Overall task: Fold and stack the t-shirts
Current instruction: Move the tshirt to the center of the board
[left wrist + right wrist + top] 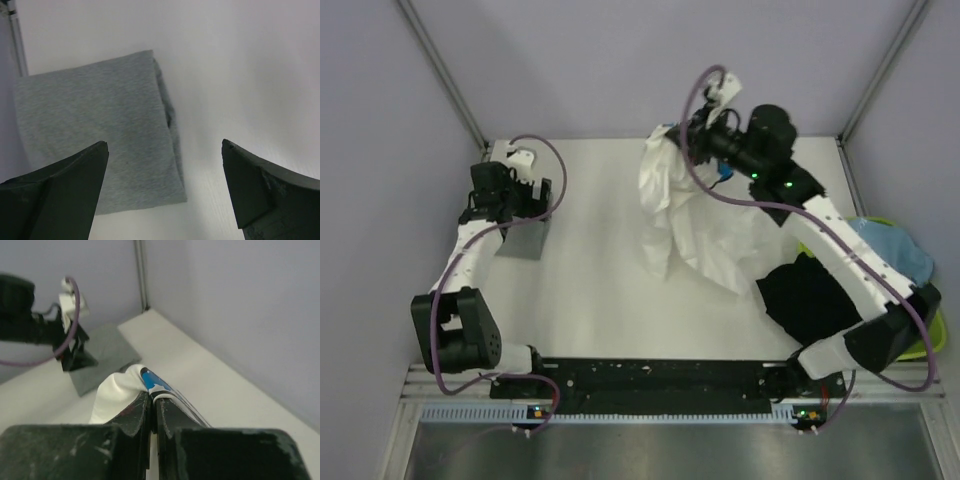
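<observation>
Right gripper (152,399) clenched on an edge of the white blue-printed cloth t-shirt (695,225), which hangs from it onto the white table's (590,300) far middle; left gripper (165,147) spread wide and empty above the folded plain grey cloth t-shirt (100,135) at far left.

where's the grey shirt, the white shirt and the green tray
grey t-shirt (100,135): left wrist view, middle of the folded top face
white t-shirt (705,240): top external view, middle of the draped cloth
lime-green tray (936,338): top external view, right rim
</observation>
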Motion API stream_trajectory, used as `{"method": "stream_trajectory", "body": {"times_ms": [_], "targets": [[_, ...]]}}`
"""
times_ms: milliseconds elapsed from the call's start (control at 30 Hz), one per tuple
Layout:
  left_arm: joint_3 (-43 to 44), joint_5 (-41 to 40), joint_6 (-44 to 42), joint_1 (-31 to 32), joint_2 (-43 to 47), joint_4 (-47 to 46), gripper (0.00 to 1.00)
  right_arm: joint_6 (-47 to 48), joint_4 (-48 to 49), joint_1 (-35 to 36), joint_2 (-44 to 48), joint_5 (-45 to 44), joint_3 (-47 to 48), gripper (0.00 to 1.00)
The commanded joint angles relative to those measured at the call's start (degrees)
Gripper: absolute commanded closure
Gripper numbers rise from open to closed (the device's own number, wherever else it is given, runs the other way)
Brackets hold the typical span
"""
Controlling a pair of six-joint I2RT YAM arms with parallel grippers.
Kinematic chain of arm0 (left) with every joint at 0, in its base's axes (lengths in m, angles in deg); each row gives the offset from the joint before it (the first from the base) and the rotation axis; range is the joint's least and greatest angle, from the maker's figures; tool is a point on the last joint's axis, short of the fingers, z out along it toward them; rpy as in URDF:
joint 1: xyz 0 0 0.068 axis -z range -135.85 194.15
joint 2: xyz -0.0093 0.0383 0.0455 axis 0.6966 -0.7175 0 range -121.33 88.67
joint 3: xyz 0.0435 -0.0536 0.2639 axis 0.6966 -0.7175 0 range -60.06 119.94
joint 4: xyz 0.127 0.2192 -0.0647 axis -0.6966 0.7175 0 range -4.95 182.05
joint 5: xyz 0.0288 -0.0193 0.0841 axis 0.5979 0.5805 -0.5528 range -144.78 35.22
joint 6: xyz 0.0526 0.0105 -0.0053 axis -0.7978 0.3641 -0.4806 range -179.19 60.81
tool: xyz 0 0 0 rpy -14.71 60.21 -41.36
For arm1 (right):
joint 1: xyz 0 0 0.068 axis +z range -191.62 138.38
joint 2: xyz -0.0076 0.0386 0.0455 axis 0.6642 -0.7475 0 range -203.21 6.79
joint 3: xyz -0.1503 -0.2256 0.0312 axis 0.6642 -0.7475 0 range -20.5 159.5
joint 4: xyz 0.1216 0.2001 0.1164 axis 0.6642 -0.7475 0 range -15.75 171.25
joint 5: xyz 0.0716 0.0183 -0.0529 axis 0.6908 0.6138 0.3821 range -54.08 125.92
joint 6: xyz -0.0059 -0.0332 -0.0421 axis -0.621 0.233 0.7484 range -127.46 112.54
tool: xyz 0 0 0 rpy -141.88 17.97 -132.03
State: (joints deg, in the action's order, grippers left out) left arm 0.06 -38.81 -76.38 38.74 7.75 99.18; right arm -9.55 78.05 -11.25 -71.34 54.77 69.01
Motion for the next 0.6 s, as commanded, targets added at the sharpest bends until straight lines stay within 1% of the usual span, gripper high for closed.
{"method": "stream_trajectory", "body": {"times_ms": [0,67,100,133,167,200,233,333,400,467,500,533,567], "targets": [[3.95,-4.62,-1.79,-2.15,1.83,-0.86,0.01,6.82,0.22,10.04,-10.08,-3.9,-1.1,1.0],[5.44,-5.42,-2.06,-2.5,1.3,0.19,0.01,8.67,-1.18,14.44,-15.8,-3.21,-0.05,0.99],[6.32,-5.33,-2.06,-2.5,1.04,0.8,0.01,9.46,-3.19,16.19,-19.05,-1.29,1.0,0.82],[6.94,-4.81,-1.88,-2.5,0.86,1.59,0.01,9.91,-5.3,17.52,-20.82,-0.14,2.32,0.55],[7.81,-3.93,-1.79,-2.5,0.68,2.3,0.01,10.17,-6.37,17.97,-21.79,0.48,3.2,0.35],[8.17,-2.88,-1.88,-2.5,0.86,2.91,0.01,9.83,-7.07,18.06,-21.63,-0.04,3.21,0.25],[8.17,-1.65,-1.79,-2.5,1.03,3.18,0.01,9.21,-7.08,17.97,-20.76,-1.96,2.34,0.19],[7.21,3.0,-2.23,-2.41,2.26,3.18,0.01,9.56,-7.08,16.66,-15.76,-9.16,-4.06,0.11],[6.94,7.56,-2.32,-2.33,2.96,4.06,0.02,7.29,-7.6,14.55,-11.72,-11.9,-8.89,0.11],[7.21,14.06,-3.37,-1.89,2.79,7.12,0.08,2.73,-8.39,11.05,-8.2,-13.13,-13.82,0.11],[7.12,17.05,-4.59,-1.1,2.7,9.14,0.14,-0.08,-9.01,9.2,-7.4,-13.75,-16.1,0.12],[7.03,19.34,-6.87,0.99,2.62,11.51,0.21,-2.2,-9.71,6.66,-6.87,-14.45,-17.95,0.14],[6.77,19.89,-9.59,2.41,2.61,15.1,0.25,-3.7,-10.41,4.46,-7.04,-15.68,-20.06,0.16]]}}
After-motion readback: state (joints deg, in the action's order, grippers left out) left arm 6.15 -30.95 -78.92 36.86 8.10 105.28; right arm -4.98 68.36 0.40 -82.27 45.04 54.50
